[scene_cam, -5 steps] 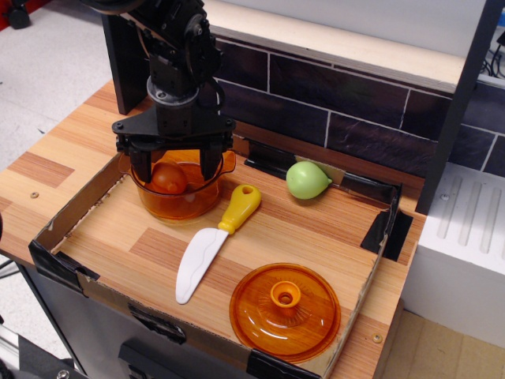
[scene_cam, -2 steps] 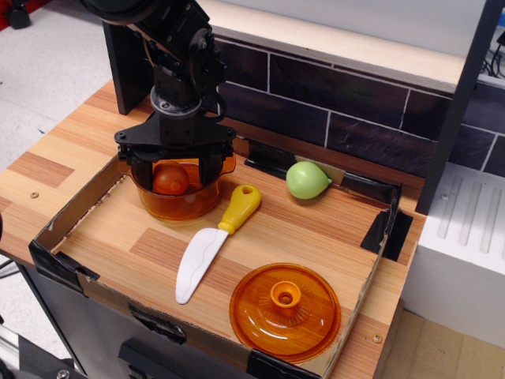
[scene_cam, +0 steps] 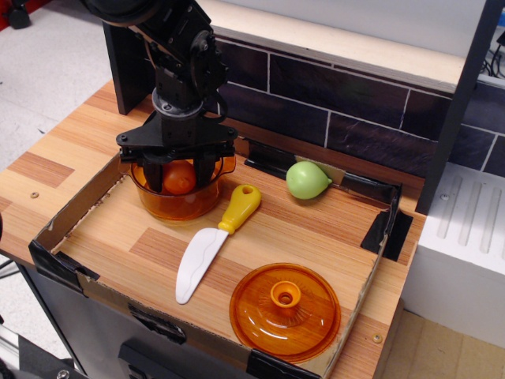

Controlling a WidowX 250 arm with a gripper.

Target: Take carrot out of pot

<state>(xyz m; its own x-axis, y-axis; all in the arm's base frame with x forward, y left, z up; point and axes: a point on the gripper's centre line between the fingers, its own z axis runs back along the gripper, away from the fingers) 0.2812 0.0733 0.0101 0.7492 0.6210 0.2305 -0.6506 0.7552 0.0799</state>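
Wood-grain tabletop [scene_cam: 71,150] backed by a dark tiled wall [scene_cam: 339,103] carries a shallow cardboard tray [scene_cam: 79,209] with black-taped corners.

Single view, from above the front edge:

- Pot [scene_cam: 189,204]: translucent orange, upright, standing in the far-left corner of the tray.
- Carrot [scene_cam: 180,178]: rounded orange-red toy, inside the pot, at about rim height.
- Gripper [scene_cam: 179,175]: black, pointing straight down into the pot. Its two fingers [scene_cam: 155,172] stand one on each side of the carrot and appear to be closed against it.
- Knife [scene_cam: 211,241]: toy with yellow handle and white blade, lying flat just beside the pot, handle toward the wall.
- Pear [scene_cam: 307,180]: pale green toy, near the far wall of the tray, well apart from the pot.
- Lid [scene_cam: 285,311]: domed orange, knob up, at the tray's near edge.
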